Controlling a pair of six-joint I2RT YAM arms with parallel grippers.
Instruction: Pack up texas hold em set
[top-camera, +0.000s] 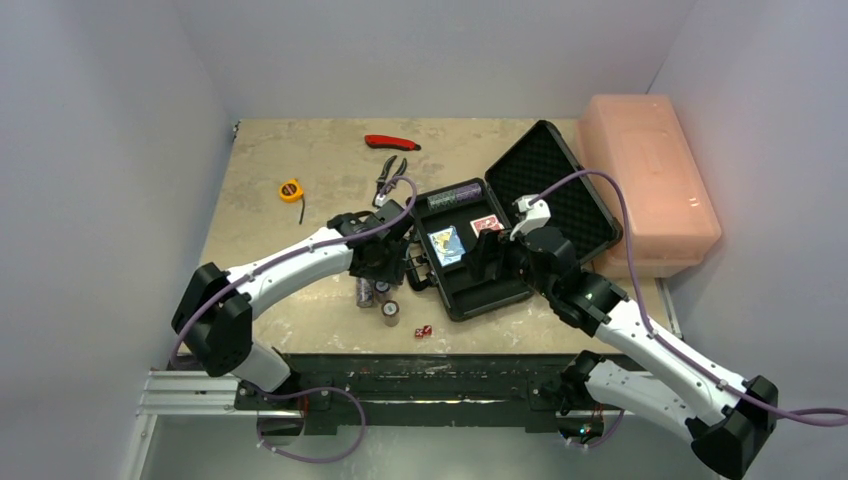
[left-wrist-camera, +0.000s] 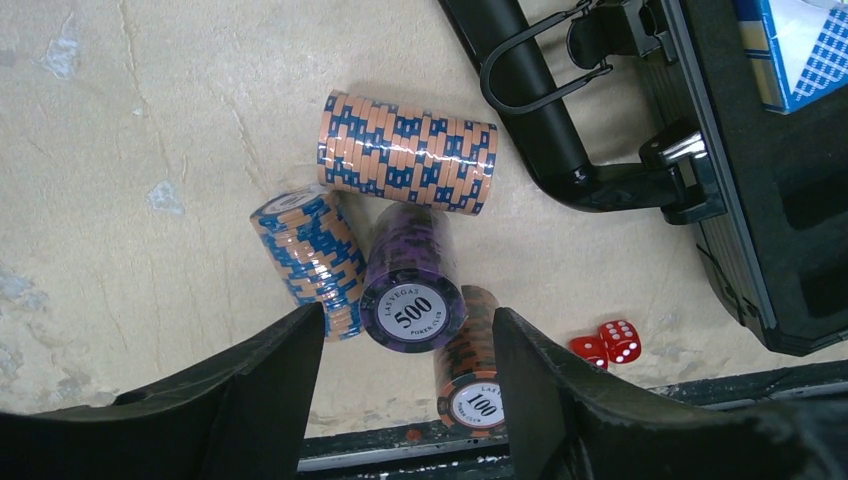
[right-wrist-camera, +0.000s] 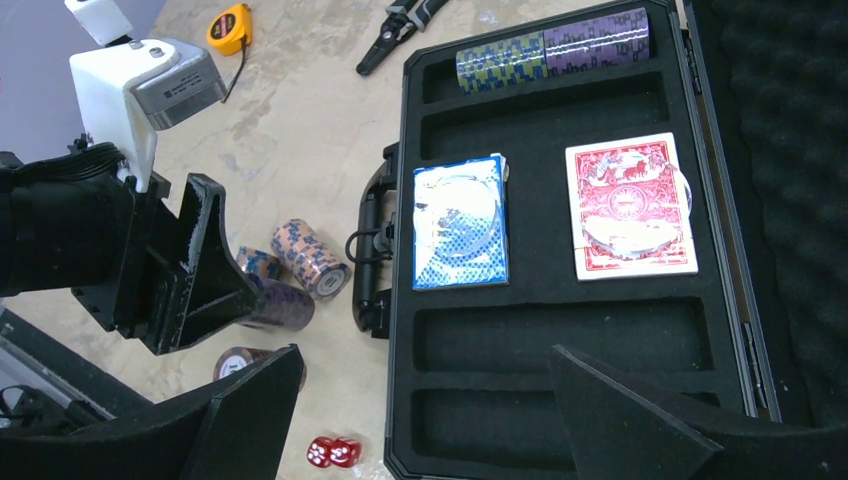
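Observation:
The black briefcase (top-camera: 500, 290) lies open, lid (top-camera: 555, 190) back. A blue deck (right-wrist-camera: 460, 225), a red deck (right-wrist-camera: 630, 205) and a row of chips (right-wrist-camera: 550, 50) sit in its foam. Left of the handle (left-wrist-camera: 530, 110) are loose chip stacks: a purple 500 stack (left-wrist-camera: 412, 290), a blue-orange one (left-wrist-camera: 310, 260), one lying flat (left-wrist-camera: 408, 152), and a 100 stack (left-wrist-camera: 470, 380). Two red dice (left-wrist-camera: 608, 343) lie near the table edge. My left gripper (left-wrist-camera: 408, 315) is open, its fingers either side of the purple stack with gaps showing. My right gripper (right-wrist-camera: 425, 352) hangs open over the case's empty near slots.
A large pink box (top-camera: 650, 180) stands at the right behind the lid. Pliers (top-camera: 390, 172), a red-handled tool (top-camera: 392, 142) and a yellow tape measure (top-camera: 290, 189) lie on the far half of the table. The table's near edge runs just in front of the dice.

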